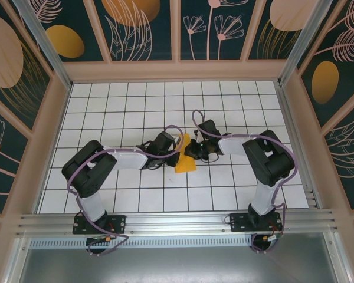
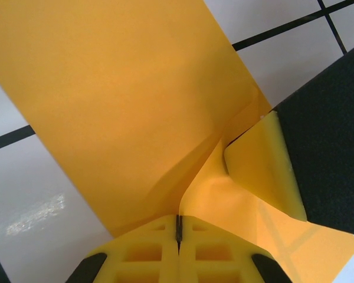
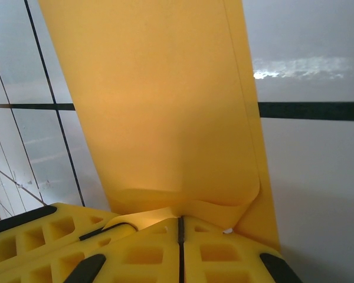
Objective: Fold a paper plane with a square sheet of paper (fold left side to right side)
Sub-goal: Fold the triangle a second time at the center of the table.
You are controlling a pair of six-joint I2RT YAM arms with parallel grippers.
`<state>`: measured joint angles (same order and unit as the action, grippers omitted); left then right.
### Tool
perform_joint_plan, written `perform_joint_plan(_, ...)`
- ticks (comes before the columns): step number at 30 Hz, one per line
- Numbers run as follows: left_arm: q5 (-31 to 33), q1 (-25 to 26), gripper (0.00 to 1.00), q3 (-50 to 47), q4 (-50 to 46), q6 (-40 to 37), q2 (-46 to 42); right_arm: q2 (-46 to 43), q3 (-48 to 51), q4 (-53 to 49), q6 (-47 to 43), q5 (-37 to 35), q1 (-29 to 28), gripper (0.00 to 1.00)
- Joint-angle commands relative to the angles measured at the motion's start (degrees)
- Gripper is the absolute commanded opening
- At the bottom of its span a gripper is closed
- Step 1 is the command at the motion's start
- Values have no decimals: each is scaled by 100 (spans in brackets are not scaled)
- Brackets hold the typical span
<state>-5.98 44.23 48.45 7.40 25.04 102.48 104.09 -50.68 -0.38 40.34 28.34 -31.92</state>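
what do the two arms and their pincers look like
The left arm and right arm have white links, bulky black joints and looping purple cables. The left pincer and right pincer have yellow fingers with square moulded recesses and black trim.

The left fingers, yellow and pressed together, pinch the near edge of the orange-yellow paper, which runs up and left over the white tiled counter. At right, the right arm's yellow finger, backed by black, touches a curled flap of the paper.
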Motion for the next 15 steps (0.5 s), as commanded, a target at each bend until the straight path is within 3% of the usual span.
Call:
perform_joint_plan(1,126,-29,1,147,-311,-34,-207,225,268,-396,-166,-323,27,10)
perform_joint_plan(9,243,-28,21,326,-694,-16,-857,201,374,-381,-174,-303,26,10)
perform_joint_plan(15,-324,-33,27,139,-617,27,-1327,207,354,-382,-167,-302,29,10)
